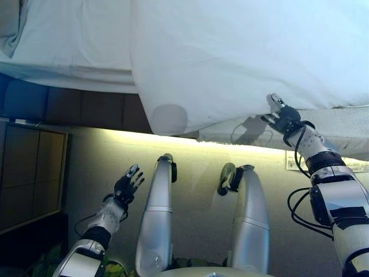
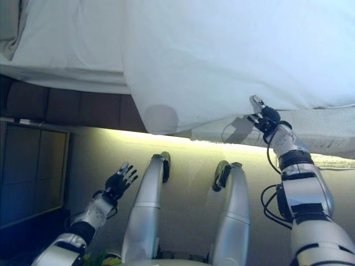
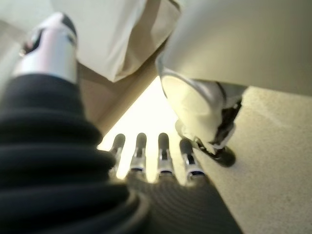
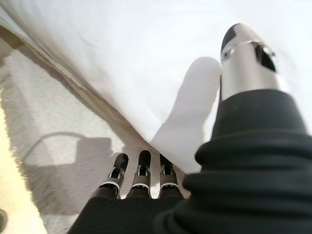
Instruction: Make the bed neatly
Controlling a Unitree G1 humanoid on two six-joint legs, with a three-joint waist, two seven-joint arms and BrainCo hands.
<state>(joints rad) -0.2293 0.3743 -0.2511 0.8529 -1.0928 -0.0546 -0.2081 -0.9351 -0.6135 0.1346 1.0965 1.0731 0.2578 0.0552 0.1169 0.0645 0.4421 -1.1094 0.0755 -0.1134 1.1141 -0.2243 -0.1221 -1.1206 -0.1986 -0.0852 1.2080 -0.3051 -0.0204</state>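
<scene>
A white duvet point(image 1: 242, 52) covers the bed and hangs over its near side, with a lower corner point(image 1: 167, 118) drooping down. My right hand point(image 1: 281, 117) is at the hanging hem of the duvet, fingers straight under the edge and thumb up against the cloth; its wrist view shows the fingertips point(image 4: 141, 168) just below the hem point(image 4: 87, 102). My left hand point(image 1: 128, 183) is low over the carpet, open and empty, apart from the bed. A white sheet point(image 1: 69, 40) lies on the left part of the bed.
A dark upholstered bed base point(image 1: 86, 107) runs below the mattress with a lit strip under it. A pale fringed bed skirt point(image 1: 346, 130) hangs at the right. A dark wooden nightstand point(image 1: 29, 173) stands at the left on beige carpet point(image 1: 196, 173).
</scene>
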